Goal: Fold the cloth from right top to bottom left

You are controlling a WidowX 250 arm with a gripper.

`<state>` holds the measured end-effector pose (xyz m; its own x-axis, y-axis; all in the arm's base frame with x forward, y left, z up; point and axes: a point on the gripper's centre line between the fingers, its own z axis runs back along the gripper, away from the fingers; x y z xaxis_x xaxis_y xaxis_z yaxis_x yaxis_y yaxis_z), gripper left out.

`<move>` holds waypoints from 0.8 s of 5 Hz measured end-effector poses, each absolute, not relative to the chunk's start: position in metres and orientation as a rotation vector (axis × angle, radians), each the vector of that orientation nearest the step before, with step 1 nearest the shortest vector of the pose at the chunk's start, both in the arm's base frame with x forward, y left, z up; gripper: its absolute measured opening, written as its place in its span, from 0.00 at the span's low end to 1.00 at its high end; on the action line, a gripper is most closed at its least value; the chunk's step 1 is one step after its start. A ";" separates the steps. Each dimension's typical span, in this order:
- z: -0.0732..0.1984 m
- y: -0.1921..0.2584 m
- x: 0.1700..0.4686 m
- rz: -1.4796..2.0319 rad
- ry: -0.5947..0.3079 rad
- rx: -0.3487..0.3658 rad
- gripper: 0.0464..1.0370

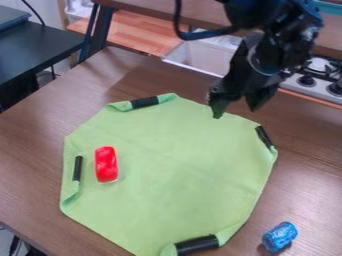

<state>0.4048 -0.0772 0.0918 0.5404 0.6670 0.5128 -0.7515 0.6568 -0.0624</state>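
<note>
Spreading across much of a brown wood-grain table (40,140), a light green cloth (174,165) lies mostly flat, its outline many-sided. Black strips sit along its turned-in parts: one at the upper left (144,102), one at the right (264,136), one at the left (77,168) and one at the bottom (197,244). A glossy red object (105,164) rests on its left part; a blue cylinder (279,236) lies on the table, off the cloth's lower right. Behind are a pale sink basin (204,56), a stove with dark knobs (317,85) and, at the upper left, a black table (40,47). The black gripper (235,111) hangs at the cloth's top right edge, fingers well parted, with nothing seen between them; whether a fingertip touches the fabric, I cannot tell.
</note>
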 end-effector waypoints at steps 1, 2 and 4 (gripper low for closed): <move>0.085 -0.094 0.415 0.840 -0.532 0.182 0.96; 0.076 -0.109 0.426 0.811 -0.534 0.177 0.96; 0.047 -0.116 0.447 0.796 -0.522 0.236 0.96</move>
<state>0.4474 -0.1162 0.0474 0.5820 0.6175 0.5291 -0.7313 0.6820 0.0084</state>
